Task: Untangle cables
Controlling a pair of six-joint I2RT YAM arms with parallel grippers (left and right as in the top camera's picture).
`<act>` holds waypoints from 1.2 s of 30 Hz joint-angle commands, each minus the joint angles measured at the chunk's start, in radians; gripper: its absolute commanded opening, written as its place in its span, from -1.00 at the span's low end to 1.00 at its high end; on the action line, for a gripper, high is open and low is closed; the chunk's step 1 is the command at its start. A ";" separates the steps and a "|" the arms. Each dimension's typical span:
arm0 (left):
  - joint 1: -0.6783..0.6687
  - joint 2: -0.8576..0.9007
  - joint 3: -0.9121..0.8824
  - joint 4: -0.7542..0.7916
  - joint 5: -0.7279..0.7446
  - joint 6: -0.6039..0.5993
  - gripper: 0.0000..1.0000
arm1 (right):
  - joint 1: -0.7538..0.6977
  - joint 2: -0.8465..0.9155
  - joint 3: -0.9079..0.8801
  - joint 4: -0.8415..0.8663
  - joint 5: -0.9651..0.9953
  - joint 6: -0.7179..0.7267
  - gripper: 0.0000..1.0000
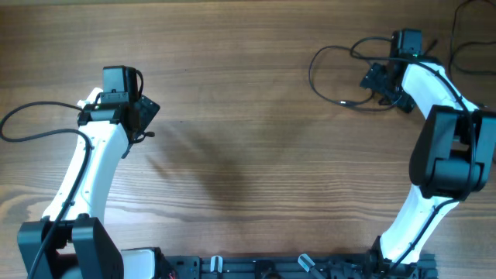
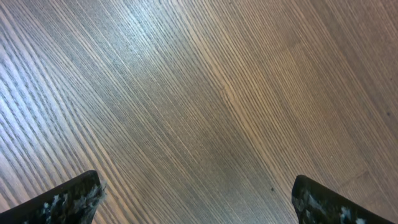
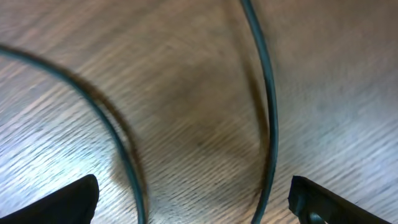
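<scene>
One thin black cable (image 1: pixel 312 74) lies in a loose loop at the back right, ending in a small plug (image 1: pixel 345 101). My right gripper (image 1: pixel 384 89) hangs open over that cable's right end. In the right wrist view two strands, cable strand (image 3: pixel 124 155) and cable strand (image 3: pixel 268 112), run across the wood between the wide-apart fingers (image 3: pixel 68 202), untouched; right gripper (image 3: pixel 196 205). More cable (image 1: pixel 452 31) curls at the far right edge. My left gripper (image 1: pixel 146 122) is open at the left over bare wood, as the left wrist view shows: left gripper (image 2: pixel 196 199).
The wooden table (image 1: pixel 248 155) carries both arms. A thicker black wire (image 1: pixel 23 132) curves from the left edge to the left arm. The arm bases and a black rail (image 1: pixel 256 267) sit along the front edge.
</scene>
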State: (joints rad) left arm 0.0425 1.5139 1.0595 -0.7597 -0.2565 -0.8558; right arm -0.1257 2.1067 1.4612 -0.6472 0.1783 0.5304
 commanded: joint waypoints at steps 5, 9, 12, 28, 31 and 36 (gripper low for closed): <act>0.008 0.006 0.001 -0.001 -0.005 -0.013 1.00 | 0.000 0.073 -0.127 0.026 -0.044 0.201 -0.07; 0.008 0.006 0.001 -0.001 -0.005 -0.013 1.00 | 0.000 0.074 -0.150 0.216 -0.038 -0.142 -0.91; 0.008 0.006 0.001 -0.001 -0.005 -0.013 1.00 | 0.000 0.048 -0.116 0.266 0.020 -0.430 -0.91; 0.008 0.006 0.001 -0.001 -0.005 -0.013 1.00 | 0.103 -0.544 -0.006 0.258 -0.372 -0.796 -0.92; 0.008 0.006 0.001 -0.001 -0.005 -0.013 1.00 | 0.087 -0.557 -0.006 0.263 -0.170 -0.591 -0.91; 0.008 0.006 0.001 -0.001 -0.005 -0.013 1.00 | -0.022 -0.525 -0.007 0.241 0.114 -0.262 -0.91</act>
State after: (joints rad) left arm 0.0425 1.5139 1.0595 -0.7597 -0.2565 -0.8562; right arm -0.0856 1.5532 1.4555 -0.4000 0.1326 0.0414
